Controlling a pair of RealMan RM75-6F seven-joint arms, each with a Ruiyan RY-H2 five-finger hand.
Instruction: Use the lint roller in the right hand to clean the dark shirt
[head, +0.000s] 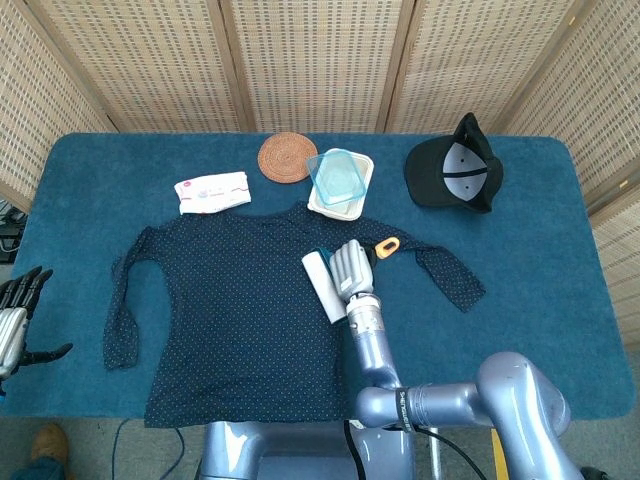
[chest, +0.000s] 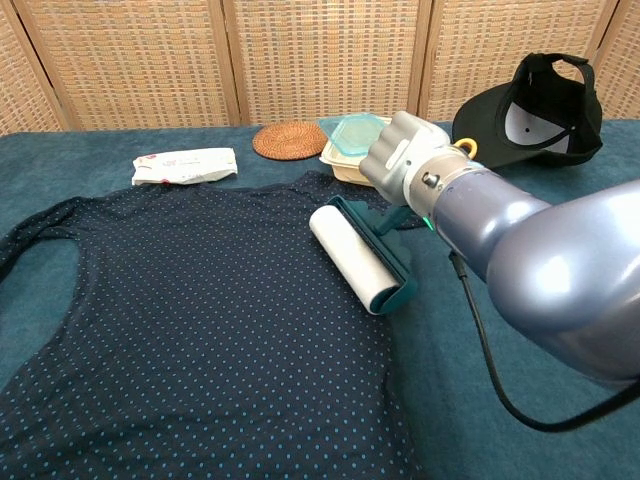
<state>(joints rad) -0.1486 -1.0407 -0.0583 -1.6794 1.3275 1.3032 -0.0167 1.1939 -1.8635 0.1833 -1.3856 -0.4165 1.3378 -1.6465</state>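
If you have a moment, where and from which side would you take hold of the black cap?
Probably by the brim: the cap lies upside down at the table's far right, hollow up, with the brim a flat stiff edge pointing toward the container. Come from above on that side, since the crown is soft and the strap arches up at the far end. The right hand holds the roller.

Across the top of the frame stands a folding screen (head: 320, 60) of pale woven cane panels in light wooden frames, angling down both upper corners to wrap the scene. Filling the middle is the table (head: 560, 330), covered in deep teal cloth under soft, even light with barely a shadow. Along the bottom edge a strip of grey floor (head: 90, 445) shows, with a dark cable (head: 118, 437) trailing at the lower left.
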